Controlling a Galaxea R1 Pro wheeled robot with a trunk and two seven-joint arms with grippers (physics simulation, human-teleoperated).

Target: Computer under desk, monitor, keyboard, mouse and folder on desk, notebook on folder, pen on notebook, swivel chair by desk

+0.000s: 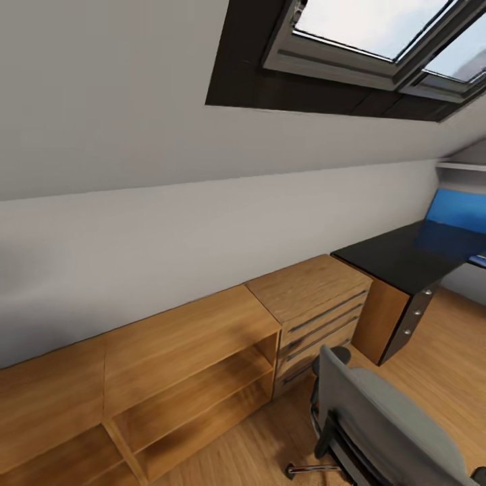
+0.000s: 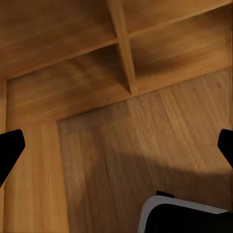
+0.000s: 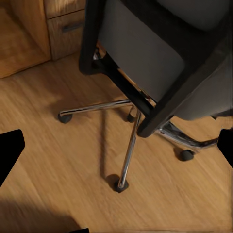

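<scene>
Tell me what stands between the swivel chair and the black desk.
Nothing visible on the floor does. In the head view the grey upholstered swivel chair with chrome base sits on bare light wood floor just short of the glossy black desk. The light-wood drawer cabinet stands beside that path, against the wall.

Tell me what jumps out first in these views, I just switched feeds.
The skylight cuts into the sloped ceiling at the upper right of the head view. Below it, low wooden cabinets run along the wall to the glossy black desk at the right. The grey swivel chair stands at the bottom right, in front of the cabinet drawers; the right wrist view looks down on its chrome legs and casters on the wood floor.
</scene>
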